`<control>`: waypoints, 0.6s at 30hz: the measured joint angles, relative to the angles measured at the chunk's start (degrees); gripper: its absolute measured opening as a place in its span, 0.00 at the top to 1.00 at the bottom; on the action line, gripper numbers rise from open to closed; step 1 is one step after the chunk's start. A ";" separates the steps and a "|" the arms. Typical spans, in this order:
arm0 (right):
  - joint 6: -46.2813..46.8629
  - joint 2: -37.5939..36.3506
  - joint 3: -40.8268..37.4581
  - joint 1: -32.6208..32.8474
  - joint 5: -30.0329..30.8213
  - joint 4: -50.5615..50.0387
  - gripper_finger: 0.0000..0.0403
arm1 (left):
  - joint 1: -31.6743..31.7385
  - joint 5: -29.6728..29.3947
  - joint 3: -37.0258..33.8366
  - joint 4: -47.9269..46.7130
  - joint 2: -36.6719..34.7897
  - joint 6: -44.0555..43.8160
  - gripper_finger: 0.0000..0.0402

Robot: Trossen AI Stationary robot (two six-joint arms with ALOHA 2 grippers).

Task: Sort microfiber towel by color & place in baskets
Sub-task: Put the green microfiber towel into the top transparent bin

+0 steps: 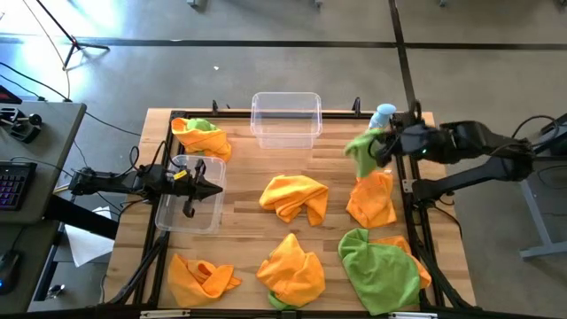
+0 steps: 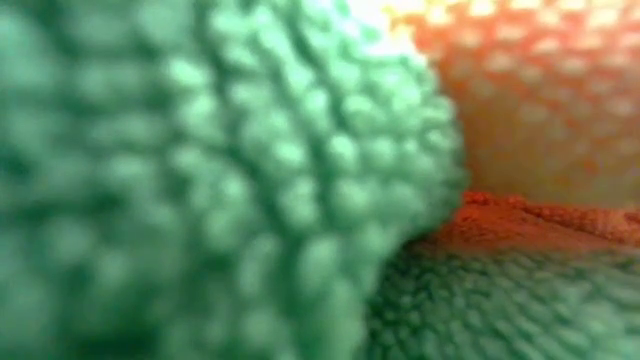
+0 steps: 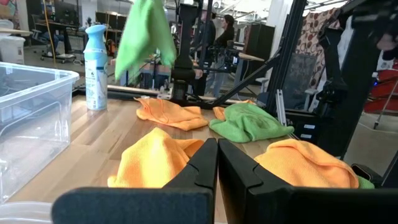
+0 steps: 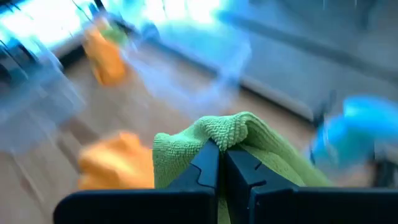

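Green towel (image 2: 200, 180) pile fills the low view, with an orange towel (image 2: 530, 100) behind it.

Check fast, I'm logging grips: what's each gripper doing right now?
Left gripper: shut, holding nothing, over the basket.
Right gripper: shut on a green towel.

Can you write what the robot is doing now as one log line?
right claw: shut on green towel, lifted | left claw: shut, over near basket | far basket: empty

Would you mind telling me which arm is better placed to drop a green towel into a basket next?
Right: the right gripper already holds a green towel lifted near the far basket; the left gripper is shut and empty.
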 joint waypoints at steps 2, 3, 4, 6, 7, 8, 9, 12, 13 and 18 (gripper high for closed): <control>-5.28 2.39 3.02 -1.04 0.82 3.60 1.00 | 0.00 0.00 0.01 -0.02 0.00 0.01 1.00; -7.68 3.90 4.56 -1.67 0.81 5.40 1.00 | 0.00 0.00 -0.01 0.00 0.01 -0.01 1.00; -10.11 5.42 6.00 -2.36 0.80 6.91 1.00 | 0.00 0.00 -0.01 -0.01 0.00 -0.01 1.00; -14.90 8.96 9.09 -3.98 0.79 9.68 1.00 | 0.00 0.00 -0.01 -0.01 0.01 0.01 1.00; -17.20 10.83 10.68 -4.95 0.74 10.85 1.00 | 0.00 0.00 0.00 -0.01 0.00 0.00 1.00; -19.19 12.86 12.36 -5.98 0.73 11.95 1.00 | 0.00 0.00 0.00 -0.02 -0.01 -0.01 1.00; -21.15 14.75 13.99 -6.98 0.74 12.96 1.00 | 0.00 0.00 0.00 -0.02 -0.01 0.00 1.00; -25.78 20.87 18.86 -10.30 0.52 15.41 1.00 | 0.00 0.00 0.01 -0.02 -0.01 0.01 1.00; -26.83 22.84 20.42 -11.44 -0.10 16.19 1.00 | 0.00 0.00 -0.01 0.00 0.01 0.01 1.00; -29.34 32.30 27.65 -16.95 -5.84 20.30 1.00 | 0.00 0.00 0.00 -0.02 0.00 0.00 1.00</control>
